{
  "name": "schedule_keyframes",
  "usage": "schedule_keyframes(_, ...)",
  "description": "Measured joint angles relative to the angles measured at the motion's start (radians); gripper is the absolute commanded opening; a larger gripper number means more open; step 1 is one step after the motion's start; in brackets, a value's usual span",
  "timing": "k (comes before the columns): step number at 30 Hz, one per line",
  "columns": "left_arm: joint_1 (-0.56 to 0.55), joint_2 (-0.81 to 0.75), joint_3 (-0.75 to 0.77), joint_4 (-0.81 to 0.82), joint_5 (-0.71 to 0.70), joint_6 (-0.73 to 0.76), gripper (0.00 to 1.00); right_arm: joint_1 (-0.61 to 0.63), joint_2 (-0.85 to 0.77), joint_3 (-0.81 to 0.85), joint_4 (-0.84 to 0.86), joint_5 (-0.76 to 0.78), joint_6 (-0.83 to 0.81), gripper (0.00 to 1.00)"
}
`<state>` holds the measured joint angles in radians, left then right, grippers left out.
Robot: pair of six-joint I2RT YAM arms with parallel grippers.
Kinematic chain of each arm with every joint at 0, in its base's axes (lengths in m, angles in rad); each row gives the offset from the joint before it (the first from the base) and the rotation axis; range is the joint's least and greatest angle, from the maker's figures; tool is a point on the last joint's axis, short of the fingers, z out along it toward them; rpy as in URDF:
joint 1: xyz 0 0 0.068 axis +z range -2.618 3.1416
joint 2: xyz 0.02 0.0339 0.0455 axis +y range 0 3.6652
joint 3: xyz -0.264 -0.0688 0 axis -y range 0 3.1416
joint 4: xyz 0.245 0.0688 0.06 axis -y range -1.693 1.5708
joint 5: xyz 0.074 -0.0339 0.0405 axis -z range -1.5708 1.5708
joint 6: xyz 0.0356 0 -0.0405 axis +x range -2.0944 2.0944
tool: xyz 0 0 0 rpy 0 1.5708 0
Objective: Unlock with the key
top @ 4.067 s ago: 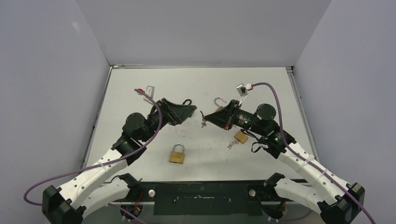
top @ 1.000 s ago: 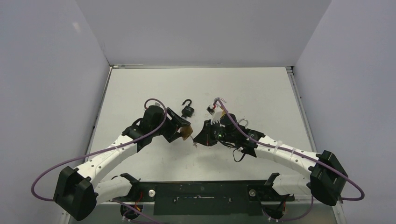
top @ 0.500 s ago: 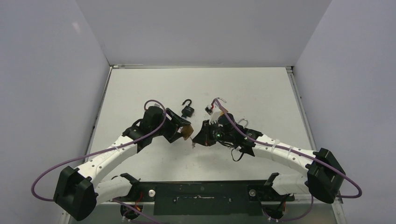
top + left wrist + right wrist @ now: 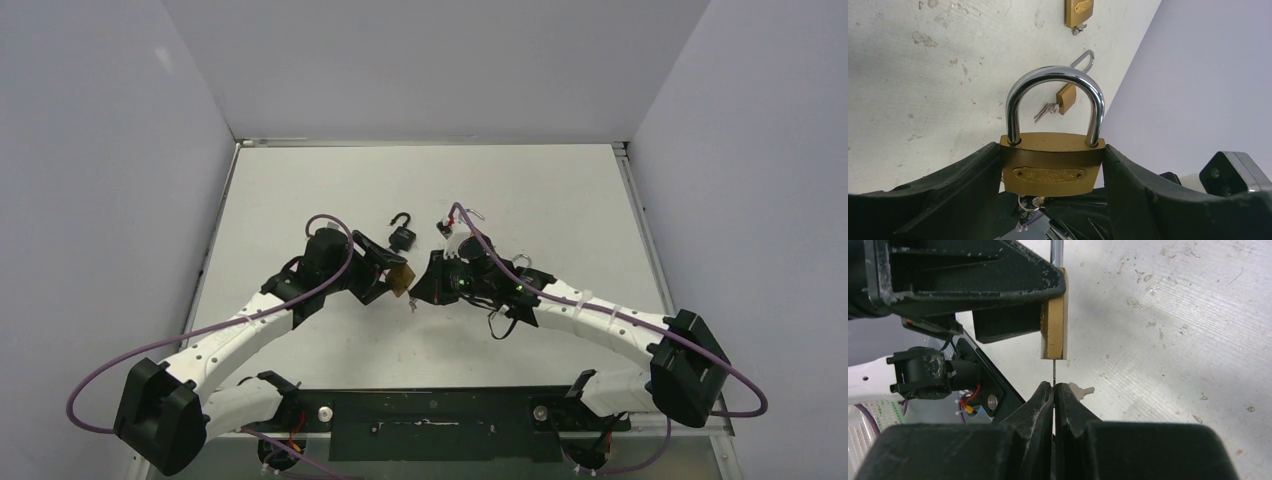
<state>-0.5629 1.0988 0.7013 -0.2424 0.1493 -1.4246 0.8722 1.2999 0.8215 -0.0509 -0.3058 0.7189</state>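
Observation:
A brass padlock (image 4: 1052,167) with a closed steel shackle (image 4: 1054,75) is clamped by its sides between my left gripper's (image 4: 1052,161) fingers, held above the table. In the top view the padlock (image 4: 402,279) sits between the two grippers at the table's middle. My right gripper (image 4: 1054,386) is shut on the key (image 4: 1053,375), seen edge-on. Its thin blade runs straight up to the bottom of the padlock (image 4: 1054,315). A second key (image 4: 1080,389) hangs beside the right fingers. How deep the blade goes into the lock is hidden.
A black padlock (image 4: 403,236) with its shackle open lies just behind the grippers. A brass padlock (image 4: 1066,98) with a key in it and an open shackle lies to the right, and another brass padlock (image 4: 1078,11) lies farther off. Grey walls enclose the table (image 4: 300,190).
Since four seconds ago the brass padlock has left the table and is in the left gripper. Over the last second the right gripper has edged left toward the padlock's bottom with the key.

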Motion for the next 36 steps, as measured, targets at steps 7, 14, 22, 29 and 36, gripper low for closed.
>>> schedule_keyframes(7, 0.0, -0.013, -0.009, 0.009, -0.013, -0.02, 0.06, 0.0, 0.057, 0.094, -0.084, 0.038, 0.043, 0.0)
schedule_keyframes(14, 0.003, -0.013, -0.012, 0.009, -0.013, -0.031, 0.01, -0.013, 0.077, 0.116, -0.1, 0.006, 0.022, 0.0)
schedule_keyframes(22, 0.008, -0.022, -0.013, 0.01, 0.009, -0.064, 0.0, -0.023, 0.077, 0.115, -0.073, -0.005, -0.026, 0.0)
schedule_keyframes(29, 0.016, -0.03, -0.014, 0.023, -0.011, -0.085, 0.0, -0.037, 0.09, 0.123, -0.039, -0.019, 0.092, 0.0)
schedule_keyframes(36, 0.027, -0.072, -0.05, 0.141, -0.043, -0.129, 0.0, -0.118, 0.071, 0.012, 0.209, -0.121, 0.366, 0.0)
